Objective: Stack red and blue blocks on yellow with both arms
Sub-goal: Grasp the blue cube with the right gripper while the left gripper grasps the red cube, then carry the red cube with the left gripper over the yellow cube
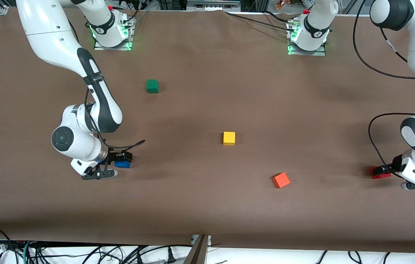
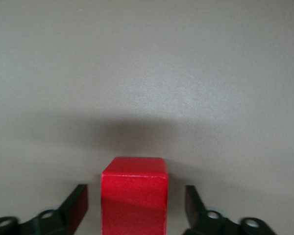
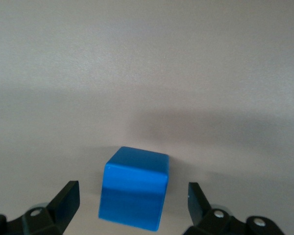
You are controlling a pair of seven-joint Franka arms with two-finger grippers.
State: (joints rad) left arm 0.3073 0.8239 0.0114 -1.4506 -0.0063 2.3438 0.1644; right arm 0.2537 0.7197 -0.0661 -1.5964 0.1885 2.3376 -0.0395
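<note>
The red block (image 1: 379, 172) stands on the table at the left arm's end. My left gripper (image 1: 382, 170) is down around it, open; in the left wrist view the red block (image 2: 134, 193) sits between the fingers (image 2: 76, 205) with a gap on each side. The blue block (image 1: 122, 164) stands at the right arm's end. My right gripper (image 1: 122, 158) is open around it; in the right wrist view the blue block (image 3: 134, 193) sits between the fingers (image 3: 66, 199), touching neither. The yellow cube (image 1: 229, 138) stands alone mid-table.
An orange cube (image 1: 281, 180) lies nearer the front camera than the yellow cube, toward the left arm's end. A green cube (image 1: 152, 86) stands farther from the camera, toward the right arm's base. Cables hang beside the left arm.
</note>
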